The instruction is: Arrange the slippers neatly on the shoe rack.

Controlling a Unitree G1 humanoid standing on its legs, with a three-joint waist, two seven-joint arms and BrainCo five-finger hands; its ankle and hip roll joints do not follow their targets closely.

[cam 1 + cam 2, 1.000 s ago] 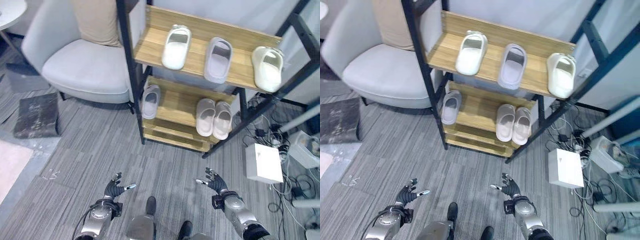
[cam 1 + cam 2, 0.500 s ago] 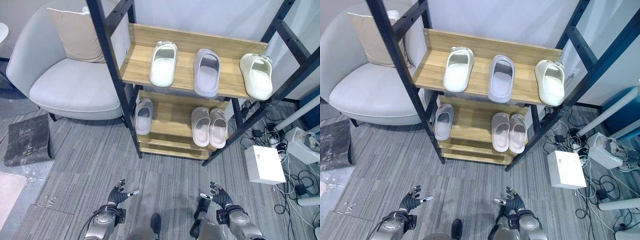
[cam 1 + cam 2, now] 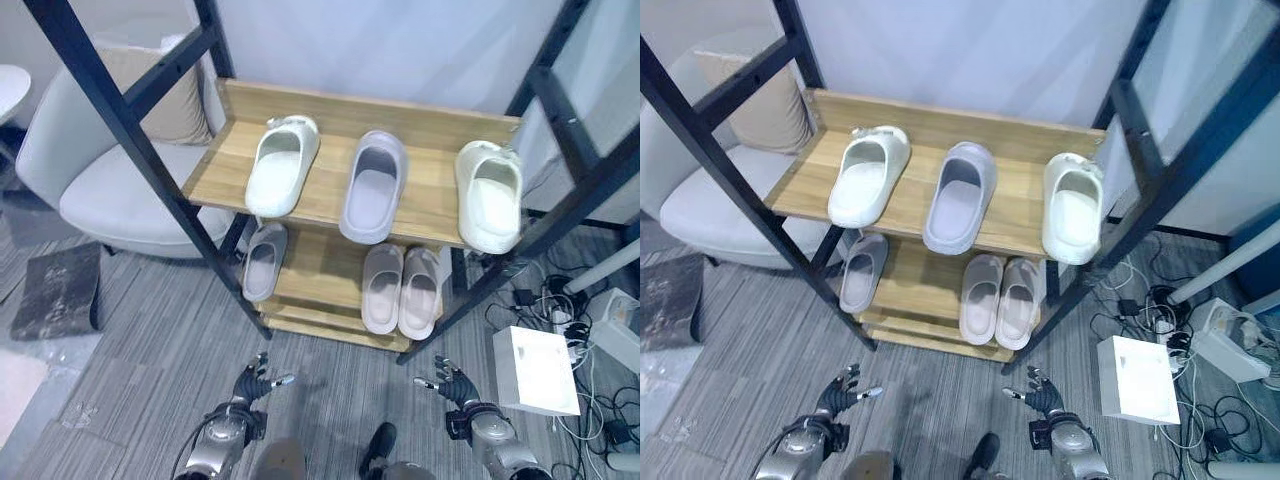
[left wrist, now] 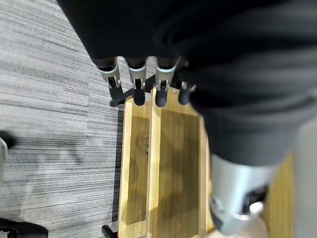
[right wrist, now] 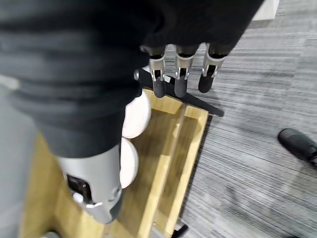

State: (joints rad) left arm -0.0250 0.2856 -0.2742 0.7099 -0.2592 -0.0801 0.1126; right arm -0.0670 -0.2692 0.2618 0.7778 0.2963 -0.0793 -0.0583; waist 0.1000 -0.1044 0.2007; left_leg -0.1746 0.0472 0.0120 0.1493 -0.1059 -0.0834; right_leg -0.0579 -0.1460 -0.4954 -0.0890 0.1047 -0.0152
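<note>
Matt foam-like slippers on a wood-and-metal rack

The shoe rack of pale wooden boards (image 3: pixel 430 180) showed a smooth, visible grain, held in matt black metal posts. The cream white rubbery slipper (image 3: pixel 281 178), the lilac-grey rubbery slipper (image 3: pixel 372 185) and the cream slipper at the right end (image 3: pixel 490 194) looked smooth and matt, as did the pinkish pair below (image 3: pixel 400 290). The grey floor (image 3: pixel 150 350) looked like rough, streaked carpet. The pale grey armchair (image 3: pixel 110 190) looked cloth-covered.
</note>
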